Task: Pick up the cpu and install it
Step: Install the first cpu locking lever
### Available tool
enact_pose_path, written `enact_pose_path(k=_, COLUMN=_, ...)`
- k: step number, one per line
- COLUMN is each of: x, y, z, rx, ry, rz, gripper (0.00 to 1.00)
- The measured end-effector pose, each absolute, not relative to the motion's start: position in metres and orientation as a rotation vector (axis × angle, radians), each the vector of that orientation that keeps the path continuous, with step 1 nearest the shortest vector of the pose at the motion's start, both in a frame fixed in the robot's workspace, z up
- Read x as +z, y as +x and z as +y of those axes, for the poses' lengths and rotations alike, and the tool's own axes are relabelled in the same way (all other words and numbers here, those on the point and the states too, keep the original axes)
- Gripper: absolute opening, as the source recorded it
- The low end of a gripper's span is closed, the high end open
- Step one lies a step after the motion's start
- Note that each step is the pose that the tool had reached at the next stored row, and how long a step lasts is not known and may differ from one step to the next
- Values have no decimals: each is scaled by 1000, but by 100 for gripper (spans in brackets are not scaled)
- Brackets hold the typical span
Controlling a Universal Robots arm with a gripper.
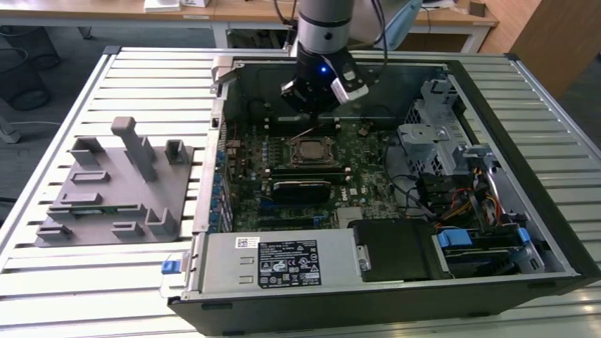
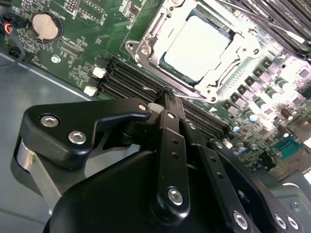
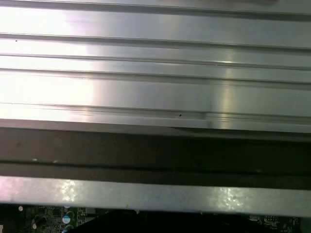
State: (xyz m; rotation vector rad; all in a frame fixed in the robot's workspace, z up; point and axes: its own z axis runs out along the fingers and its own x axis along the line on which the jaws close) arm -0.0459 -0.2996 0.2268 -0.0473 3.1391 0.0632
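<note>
The cpu (image 1: 308,150) lies flat in the motherboard's socket inside the open computer case, its silver top facing up. In the second wrist view the cpu (image 2: 194,46) sits within the metal socket frame (image 2: 146,48). My gripper (image 1: 298,113) hangs inside the case just behind the socket. Its black fingers (image 2: 167,126) are pressed together with the tips (image 2: 168,93) at the socket's near edge, beside a thin metal lever (image 1: 302,132). I see nothing held between them.
A grey holder tray (image 1: 103,190) with upright posts stands on the slatted table (image 3: 155,73) at the exterior view's left. Inside the case are memory slots (image 2: 126,80), a black block (image 1: 300,189), the power supply (image 1: 272,260) and a drive cage (image 1: 441,141).
</note>
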Motion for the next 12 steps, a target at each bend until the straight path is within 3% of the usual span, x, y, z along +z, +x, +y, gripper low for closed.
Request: enact_pose_path(k=12, x=218, y=-39, z=-300, rx=63, ry=-50, rz=3139, gripper=11)
